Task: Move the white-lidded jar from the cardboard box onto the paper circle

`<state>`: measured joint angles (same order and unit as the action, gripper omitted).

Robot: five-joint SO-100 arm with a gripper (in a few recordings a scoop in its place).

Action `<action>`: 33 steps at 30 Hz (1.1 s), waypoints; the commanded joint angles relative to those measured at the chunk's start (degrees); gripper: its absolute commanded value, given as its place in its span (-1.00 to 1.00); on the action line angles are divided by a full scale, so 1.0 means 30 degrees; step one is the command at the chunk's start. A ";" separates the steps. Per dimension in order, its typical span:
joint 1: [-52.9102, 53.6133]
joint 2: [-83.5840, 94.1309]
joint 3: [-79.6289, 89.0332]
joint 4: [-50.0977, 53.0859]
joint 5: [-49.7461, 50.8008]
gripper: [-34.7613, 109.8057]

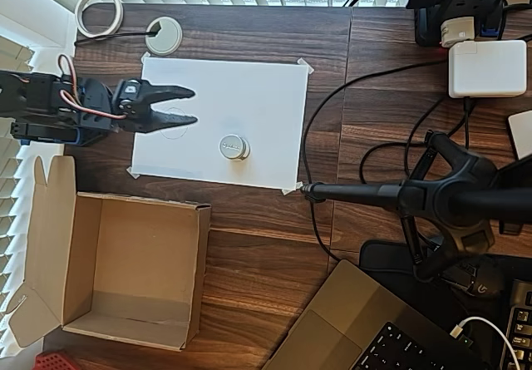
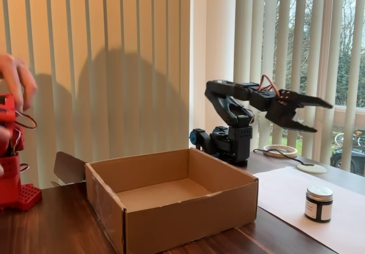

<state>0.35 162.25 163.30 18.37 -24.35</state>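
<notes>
One desk (image 1: pixel 274 245) carries everything you need, and its biggest item, the cardboard box (image 1: pixel 116 270), stands empty in both views. Next in size is the white sheet (image 1: pixel 249 96) taped down beside it, where the white-lidded jar (image 1: pixel 233 146) now stands upright, apart from the faint paper circle (image 1: pixel 174 122) nearer the arm. Your hand (image 1: pixel 193 106) hangs above the sheet with its fingers spread, gripping nothing. Judge the jar as small, rigid, probably glass and fairly slick, so take it across the body (image 2: pixel 319 206) just under the lid, squarely, without squeezing hard.
</notes>
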 commanded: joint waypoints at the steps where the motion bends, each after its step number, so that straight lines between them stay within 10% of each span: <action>1: -0.0615 0.4775 0.1201 0.5713 0.1934 -0.25; 10: 0.0000 0.9521 0.3398 1.4561 0.4189 -0.50; 33: -0.1201 1.1162 0.3633 1.7900 0.5625 -0.52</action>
<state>-3.69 192.04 175.17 71.81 -7.47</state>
